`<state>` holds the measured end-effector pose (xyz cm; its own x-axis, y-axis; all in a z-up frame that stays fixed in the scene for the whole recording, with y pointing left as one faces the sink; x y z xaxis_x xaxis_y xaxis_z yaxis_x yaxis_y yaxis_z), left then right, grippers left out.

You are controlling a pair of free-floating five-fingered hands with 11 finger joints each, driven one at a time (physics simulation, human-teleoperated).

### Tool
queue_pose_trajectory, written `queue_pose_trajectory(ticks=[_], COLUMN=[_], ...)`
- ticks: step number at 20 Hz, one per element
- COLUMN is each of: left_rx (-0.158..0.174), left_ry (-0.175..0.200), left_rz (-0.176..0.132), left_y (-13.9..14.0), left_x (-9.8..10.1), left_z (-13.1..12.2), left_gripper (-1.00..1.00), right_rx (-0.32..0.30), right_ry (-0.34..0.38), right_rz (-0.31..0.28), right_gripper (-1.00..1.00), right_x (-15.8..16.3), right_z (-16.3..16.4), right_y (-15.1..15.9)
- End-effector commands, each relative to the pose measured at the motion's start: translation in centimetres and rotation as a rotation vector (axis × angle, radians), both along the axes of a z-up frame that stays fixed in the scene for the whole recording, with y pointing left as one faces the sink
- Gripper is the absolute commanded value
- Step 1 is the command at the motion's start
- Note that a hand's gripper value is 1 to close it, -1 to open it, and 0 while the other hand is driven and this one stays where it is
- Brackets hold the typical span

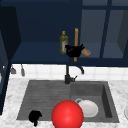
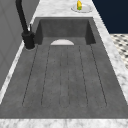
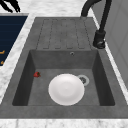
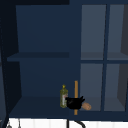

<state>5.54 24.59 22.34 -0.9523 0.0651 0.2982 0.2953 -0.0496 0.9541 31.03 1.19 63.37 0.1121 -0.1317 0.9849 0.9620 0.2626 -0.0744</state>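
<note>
Navy wall cabinet [image 4: 42, 57] stands open above a grey stone sink [image 1: 45, 95]. Nearest the camera sits a big glossy red ball [image 1: 67, 114]; behind it, a white round plate [image 3: 66, 89] lies in the basin. On the bottom shelf, the right hand [image 1: 74, 50] is clenched round a tan wooden roller [image 1: 86, 52], just beside an olive glass bottle [image 1: 63, 42], which a careless swing could topple. Left hand [image 1: 34, 116] hovers curled, holding nothing.

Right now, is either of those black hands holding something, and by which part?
The right hand grips a tan roll-like thing by its left end, beside the bottle. The left hand holds nothing.
</note>
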Motion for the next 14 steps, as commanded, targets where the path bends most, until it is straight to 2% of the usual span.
queue_pose_trajectory(ticks=[1, 4, 7, 9, 14], left_rx=[0.000, 0.000, 0.000, 0.000, 0.000], left_ry=[0.000, 0.000, 0.000, 0.000, 0.000], left_rz=[0.000, 0.000, 0.000, 0.000, 0.000], left_y=[0.0, 0.0, 0.0, 0.0, 0.0], left_x=[0.0, 0.0, 0.0, 0.0, 0.0], left_z=[0.0, 0.0, 0.0, 0.0, 0.0], left_gripper=[0.00, 0.00, 0.00, 0.00, 0.00], right_rx=[0.011, 0.012, -0.001, 0.006, 0.010], right_ry=[0.030, 0.013, 0.021, -0.012, -0.028], right_rz=[-0.034, -0.029, 0.008, 0.015, 0.073], right_gripper=[1.00, 1.00, 1.00, 1.00, 1.00], right_x=[0.0, -0.9, -1.8, -4.1, -7.2], right_z=[1.5, 0.4, -0.3, -0.3, -0.3], right_y=[-1.8, -1.7, -0.4, -1.5, -2.3])
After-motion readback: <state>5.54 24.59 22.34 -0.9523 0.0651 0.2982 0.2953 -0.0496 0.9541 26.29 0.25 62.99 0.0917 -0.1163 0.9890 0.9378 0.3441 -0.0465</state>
